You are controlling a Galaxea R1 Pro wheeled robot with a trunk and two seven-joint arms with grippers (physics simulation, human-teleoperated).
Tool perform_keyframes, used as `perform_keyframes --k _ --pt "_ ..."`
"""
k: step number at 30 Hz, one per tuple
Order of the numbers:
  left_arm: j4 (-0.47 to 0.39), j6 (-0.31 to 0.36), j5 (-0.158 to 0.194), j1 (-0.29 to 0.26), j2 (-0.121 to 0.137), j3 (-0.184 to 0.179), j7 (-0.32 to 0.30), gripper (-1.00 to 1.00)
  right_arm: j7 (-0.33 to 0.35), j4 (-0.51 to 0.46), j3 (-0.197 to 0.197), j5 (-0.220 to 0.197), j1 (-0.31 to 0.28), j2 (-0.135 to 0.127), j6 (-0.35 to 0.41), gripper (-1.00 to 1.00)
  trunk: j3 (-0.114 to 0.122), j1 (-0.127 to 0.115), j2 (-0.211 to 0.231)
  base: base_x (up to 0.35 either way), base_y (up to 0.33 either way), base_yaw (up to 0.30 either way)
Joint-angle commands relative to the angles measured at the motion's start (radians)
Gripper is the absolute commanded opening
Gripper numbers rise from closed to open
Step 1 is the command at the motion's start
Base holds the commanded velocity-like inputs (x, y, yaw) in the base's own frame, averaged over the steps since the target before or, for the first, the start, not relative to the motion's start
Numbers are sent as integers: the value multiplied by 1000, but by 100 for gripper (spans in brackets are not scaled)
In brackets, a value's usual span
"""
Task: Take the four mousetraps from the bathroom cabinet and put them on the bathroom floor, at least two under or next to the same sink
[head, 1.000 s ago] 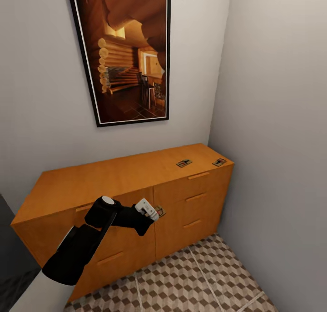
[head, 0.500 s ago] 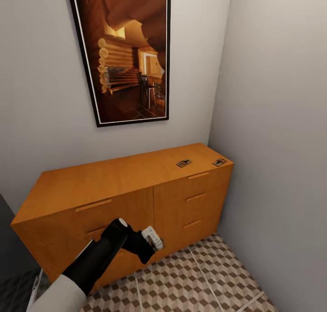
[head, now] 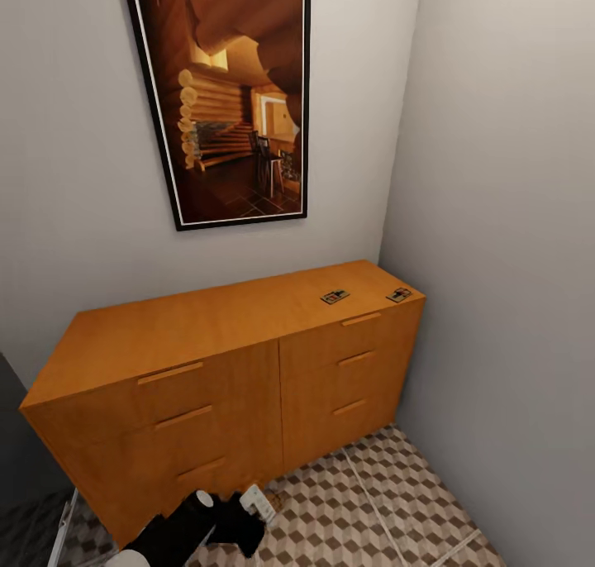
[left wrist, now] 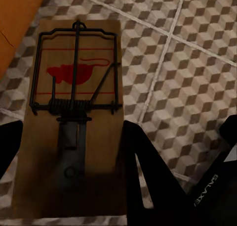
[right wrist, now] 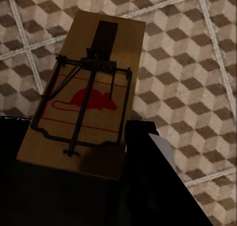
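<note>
Left gripper (head: 263, 501) lowered from drawer height but still well above the bathroom floor (head: 372, 509), two mousetraps (head: 335, 297) atop the cabinet (head: 207, 360), left wrist: jaws pinching a mousetrap (left wrist: 74, 117) over tiles, right wrist: right gripper (right wrist: 89, 171) clamping another mousetrap (right wrist: 86, 97) above tiles.

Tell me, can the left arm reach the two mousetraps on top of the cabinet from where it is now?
Probably not yet. The left pincer is well above the floor, shut on a mousetrap. The two traps lie high on the cabinet, at its far right end.
</note>
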Motion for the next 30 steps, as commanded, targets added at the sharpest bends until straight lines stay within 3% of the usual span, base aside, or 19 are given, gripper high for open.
perform_keyframes --k 1,2,5,6,10,12,14,17,21,26,30 --pt "33 -26 16 -1 0 1 15 -100 -3 1 4 4 -1 -1 -3 -100 -1 0 -1 0 0 0" --pt "93 -75 54 0 1 1 45 -100 -3 0 4 4 -1 -2 -5 -100 -1 0 -1 0 0 0" --pt "228 -194 118 0 2 2 101 -100 -4 0 4 4 -1 -4 -23 -100 -1 0 -1 0 0 0" --pt "252 -219 126 0 3 2 109 -100 -4 0 4 4 -1 -4 -29 -100 -1 0 -1 0 0 0" --pt "414 -424 171 0 3 3 136 -100 -4 -1 4 5 -1 -6 -77 -100 -1 0 -1 0 0 0" --pt "465 -531 210 2 9 4 161 -100 -4 -1 4 5 -1 -7 -102 -100 -1 0 -1 0 0 0" --pt "485 -591 254 31 17 4 212 -100 -4 -2 2 5 -1 -11 -129 -100 -1 0 -1 0 0 0" --pt "492 -626 303 71 22 4 272 -100 -4 -2 0 4 -1 -26 -172 -100 -1 0 -1 0 0 0" --pt "497 -760 388 119 26 4 336 -100 -6 -12 -3 3 -1 -52 -245 -100 -1 0 -1 0 0 0" --pt "498 -847 423 167 28 5 367 -100 -12 -55 -5 2 -1 -73 -266 -100 -1 0 -1 0 0 0" --pt "498 -894 429 203 27 4 454 -100 -17 -109 -5 2 -1 -79 -265 -100 -1 0 -1 0 0 0"
